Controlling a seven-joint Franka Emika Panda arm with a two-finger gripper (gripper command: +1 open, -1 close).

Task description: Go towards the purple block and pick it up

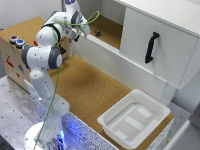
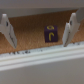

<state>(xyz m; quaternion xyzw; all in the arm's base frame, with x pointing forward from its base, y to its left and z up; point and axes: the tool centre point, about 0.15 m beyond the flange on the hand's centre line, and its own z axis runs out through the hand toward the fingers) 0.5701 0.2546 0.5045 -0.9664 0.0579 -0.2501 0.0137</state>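
The purple block (image 1: 98,33) is a tiny dark piece on the cork surface behind the white ledge (image 1: 102,44). In the wrist view the block (image 2: 50,34) is dark purple with a yellow mark and lies on cork beyond the white ledge (image 2: 40,59). My gripper (image 1: 80,34) hangs at the ledge, on the exterior view's left of the block and apart from it. In the wrist view the gripper (image 2: 38,44) is open and empty. The block shows between its two fingers (image 2: 7,29), closer to the other finger (image 2: 70,29).
A white cabinet with a black handle (image 1: 151,47) stands at the exterior view's right. A white bin (image 1: 134,119) sits at the cork table's near corner. A wooden box with different-coloured buttons (image 1: 16,41) stands at the exterior view's left.
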